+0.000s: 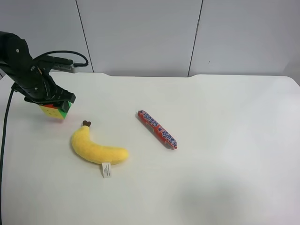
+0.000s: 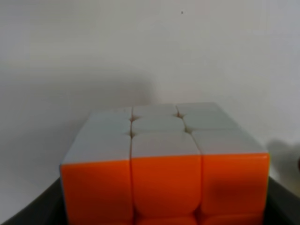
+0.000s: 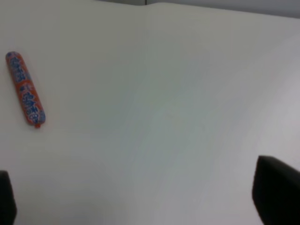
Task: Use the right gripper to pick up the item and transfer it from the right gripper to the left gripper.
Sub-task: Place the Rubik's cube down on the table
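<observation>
The item, a small puzzle cube (image 1: 57,110) with yellow, red and green faces, sits between the fingers of the all-black arm at the exterior high view's left. That is my left gripper (image 1: 52,103), shut on the cube low over the table's far left part. In the left wrist view the cube (image 2: 164,183) fills the lower middle of the frame, showing an orange face and a pale one, with dark fingers (image 2: 33,213) at its sides. My right gripper (image 3: 140,201) is open and empty above bare table. Its arm is out of the exterior high view.
A yellow plush banana (image 1: 96,149) with a white tag lies just in front of the cube. A red candy stick (image 1: 157,129) lies near the table's middle and also shows in the right wrist view (image 3: 26,89). The white table (image 1: 225,140) ends at a grey wall.
</observation>
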